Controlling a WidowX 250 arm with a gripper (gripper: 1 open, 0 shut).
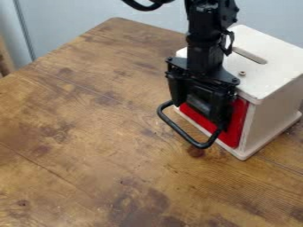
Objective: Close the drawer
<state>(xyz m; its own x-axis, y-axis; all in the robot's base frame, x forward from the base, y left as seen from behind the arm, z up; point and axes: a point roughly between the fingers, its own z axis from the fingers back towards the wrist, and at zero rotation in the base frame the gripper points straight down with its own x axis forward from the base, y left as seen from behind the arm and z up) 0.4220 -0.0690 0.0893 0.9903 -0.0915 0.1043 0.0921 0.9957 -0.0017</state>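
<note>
The drawer (235,122) has a red front, mostly covered by my gripper, and sits in a cream-white wooden box (267,93) at the right of the table. Its large black rounded loop handle (182,128) sticks out toward the table's middle, low over the wood. My black gripper (199,97) comes down from above and stands right against the drawer front, just behind the handle. The red front looks close to flush with the box face. I cannot tell how the jaws stand.
The box stands near the right edge of a worn wooden table (83,133). A grey-blue wall (71,22) lies behind. The box top has a slot (249,58).
</note>
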